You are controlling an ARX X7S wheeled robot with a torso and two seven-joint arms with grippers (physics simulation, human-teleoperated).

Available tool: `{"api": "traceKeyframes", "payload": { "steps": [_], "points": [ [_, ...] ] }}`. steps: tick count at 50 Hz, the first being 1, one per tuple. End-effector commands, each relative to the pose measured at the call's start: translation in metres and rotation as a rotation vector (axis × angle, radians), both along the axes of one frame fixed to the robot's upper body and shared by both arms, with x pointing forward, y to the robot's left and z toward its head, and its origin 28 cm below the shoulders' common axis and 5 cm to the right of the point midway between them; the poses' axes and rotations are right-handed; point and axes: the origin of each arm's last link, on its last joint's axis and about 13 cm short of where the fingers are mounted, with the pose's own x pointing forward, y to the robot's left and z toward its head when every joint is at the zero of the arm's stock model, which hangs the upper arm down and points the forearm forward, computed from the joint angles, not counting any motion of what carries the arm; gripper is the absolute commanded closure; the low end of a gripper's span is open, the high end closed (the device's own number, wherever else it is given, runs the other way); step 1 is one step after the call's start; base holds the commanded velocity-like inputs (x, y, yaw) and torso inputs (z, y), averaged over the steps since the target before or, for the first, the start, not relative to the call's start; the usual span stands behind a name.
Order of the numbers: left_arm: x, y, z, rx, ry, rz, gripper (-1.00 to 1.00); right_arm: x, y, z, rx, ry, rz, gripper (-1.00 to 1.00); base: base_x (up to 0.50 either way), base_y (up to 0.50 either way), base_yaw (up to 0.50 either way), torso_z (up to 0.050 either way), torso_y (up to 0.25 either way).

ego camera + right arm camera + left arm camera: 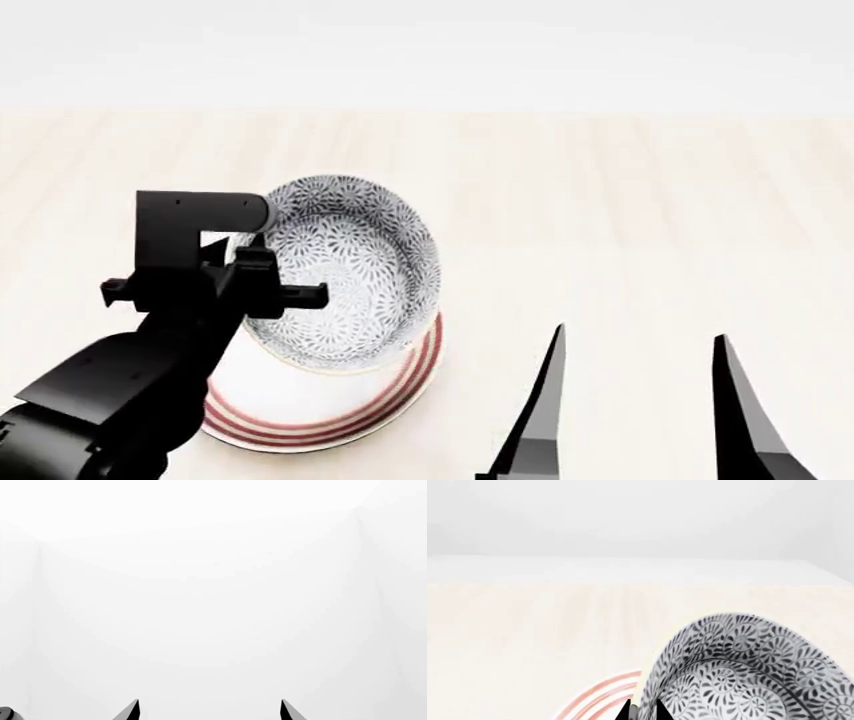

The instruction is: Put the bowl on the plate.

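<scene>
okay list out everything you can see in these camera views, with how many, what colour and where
bowl: one, white with dense grey-blue floral pattern, tilted over the plate, rim gripped by the left hand.
plate: one, white with red rings at its rim, on the table under the bowl.
table: one, pale wood, across the head view.
left hand: one, black, closed on the bowl's rim, at the head view's left.
right hand: one, black, fingers spread apart and holding nothing, low at the head view's right.
</scene>
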Motion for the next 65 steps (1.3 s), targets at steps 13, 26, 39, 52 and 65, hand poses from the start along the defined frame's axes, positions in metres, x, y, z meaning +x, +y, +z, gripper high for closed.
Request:
{"api": "traceKeyframes", "payload": {
  "steps": [13, 26, 39, 52, 65],
  "points": [
    [0.02, -0.002, -0.005, -0.017, 0.036, 0.04, 1.0, 0.0, -0.001, 0.0, -0.01, -0.01, -0.003, -1.0, 0.0, 0.0, 0.0, 0.0, 0.0],
    [0.027, 0.0, -0.014, -0.03, 0.075, 0.06, 1.0, 0.0, 0.0, -0.001, -0.01, -0.006, 0.0, -1.0, 0.0, 0.0, 0.0, 0.0, 0.001],
    [0.028, 0.001, -0.02, -0.024, 0.088, 0.072, 1.0, 0.0, 0.0, -0.002, -0.011, -0.003, 0.004, -1.0, 0.0, 0.0, 0.0, 0.0, 0.001],
    [0.025, 0.002, -0.027, -0.015, 0.112, 0.083, 1.0, 0.0, 0.001, -0.002, -0.011, 0.0, 0.007, -1.0, 0.0, 0.0, 0.0, 0.0, 0.0],
    [0.022, 0.004, -0.034, -0.005, 0.136, 0.092, 1.0, 0.0, 0.001, -0.003, -0.012, 0.0, 0.007, -1.0, 0.0, 0.0, 0.0, 0.0, 0.0]
  ]
}}
